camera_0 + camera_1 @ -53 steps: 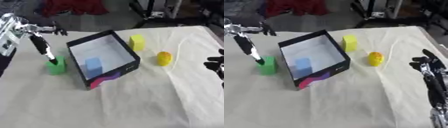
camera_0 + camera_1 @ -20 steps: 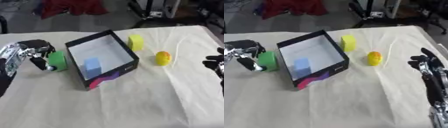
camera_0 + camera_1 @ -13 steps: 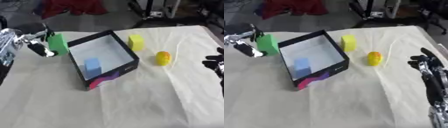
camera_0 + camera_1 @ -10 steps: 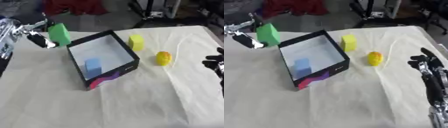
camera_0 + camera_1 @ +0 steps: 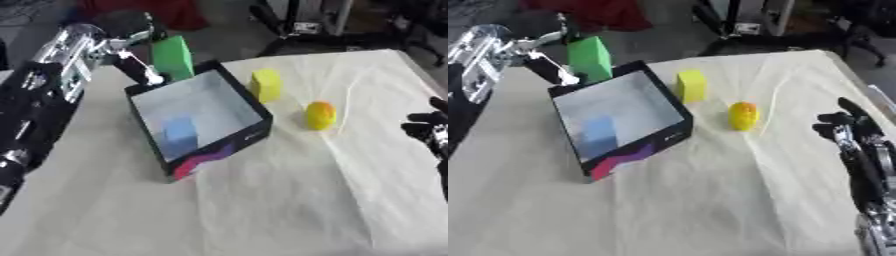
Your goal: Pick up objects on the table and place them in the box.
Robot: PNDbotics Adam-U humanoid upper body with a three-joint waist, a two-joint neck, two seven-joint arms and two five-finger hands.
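My left hand point(image 5: 131, 52) is shut on a green block point(image 5: 173, 58), holding it in the air just above the far left corner of the black box point(image 5: 247, 100). A blue block point(image 5: 180, 132) lies inside the box on its white floor. On the cloth to the right of the box stand a yellow block point(image 5: 266, 85) and a yellow rounded object with an orange top point(image 5: 320, 114). My right hand point(image 5: 850, 131) rests open at the right edge, fingers up, away from everything.
The table is covered with a cream cloth point(image 5: 280, 200). Beyond the far table edge are a red cloth point(image 5: 184, 11) and dark equipment stands point(image 5: 306, 30). My left arm point(image 5: 39, 100) runs along the left side.
My left hand closed on the green block beside the box, lifted it off the cloth and carried it up and right to the box's far left corner. The right hand stayed still.
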